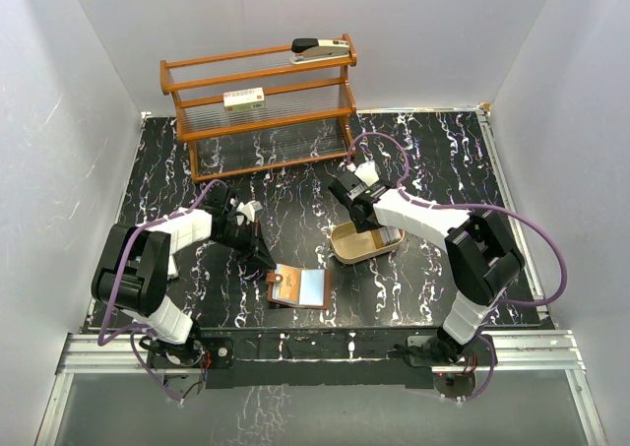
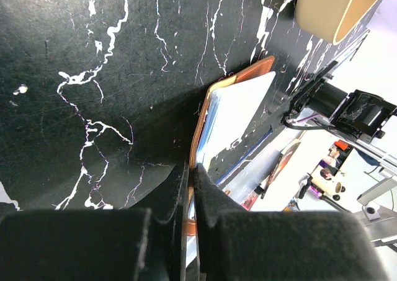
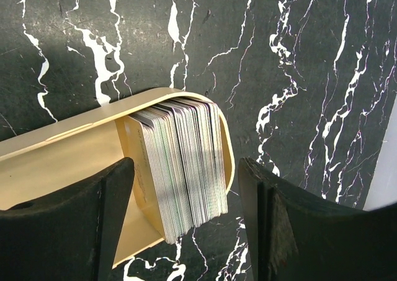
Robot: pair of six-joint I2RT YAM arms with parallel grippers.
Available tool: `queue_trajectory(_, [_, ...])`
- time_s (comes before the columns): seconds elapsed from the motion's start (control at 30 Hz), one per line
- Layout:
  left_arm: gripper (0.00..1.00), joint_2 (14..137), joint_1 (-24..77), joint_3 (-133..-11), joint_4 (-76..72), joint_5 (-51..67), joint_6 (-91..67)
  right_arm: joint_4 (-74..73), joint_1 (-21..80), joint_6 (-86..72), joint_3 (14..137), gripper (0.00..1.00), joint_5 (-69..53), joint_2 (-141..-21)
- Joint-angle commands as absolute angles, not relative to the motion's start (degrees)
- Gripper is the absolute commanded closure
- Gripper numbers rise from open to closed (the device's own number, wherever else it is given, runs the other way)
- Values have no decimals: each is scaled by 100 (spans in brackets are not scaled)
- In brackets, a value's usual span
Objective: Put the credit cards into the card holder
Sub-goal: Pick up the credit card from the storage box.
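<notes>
Open bench all round the wallet [image 1: 298,286], lying close to the front edge. Left gripper [image 1: 267,265] on its left edge, jaws clenched on the leather. Pale plastic sleeves in its open fold, number unclear. Right of and beyond the wallet, one tray [image 1: 369,255] with a stack [image 3: 183,169] set on edge, too many to count. Right gripper [image 1: 357,215] above that stack, jaws released, straddling it. Far beyond the wallet: one rack [image 1: 261,121], one stapler [image 1: 320,49], one box [image 1: 244,98].

We see a matt black marbled table [image 1: 443,160], a brown leather wallet [image 1: 282,285], a smooth tan tray [image 3: 62,146] and a glossy wooden rack [image 1: 264,121].
</notes>
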State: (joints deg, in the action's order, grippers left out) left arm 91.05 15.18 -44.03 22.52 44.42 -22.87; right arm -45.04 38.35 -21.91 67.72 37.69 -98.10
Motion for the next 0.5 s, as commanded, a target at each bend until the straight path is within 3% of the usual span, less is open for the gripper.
queue_trajectory(0.0, [100, 8881, 1543, -4444, 2373, 4654, -2215, -4280, 3796, -2118, 6801, 34, 3929, -9804])
queue_trajectory(0.27, [100, 8864, 1544, -4438, 2382, 4634, -2216, -4469, 3797, -2124, 6939, 42, 4105, -9924])
queue_trajectory(0.47, [100, 8820, 1539, -4432, 2391, 4632, -2221, -4564, 3790, -2167, 6938, 54, 4134, -9911])
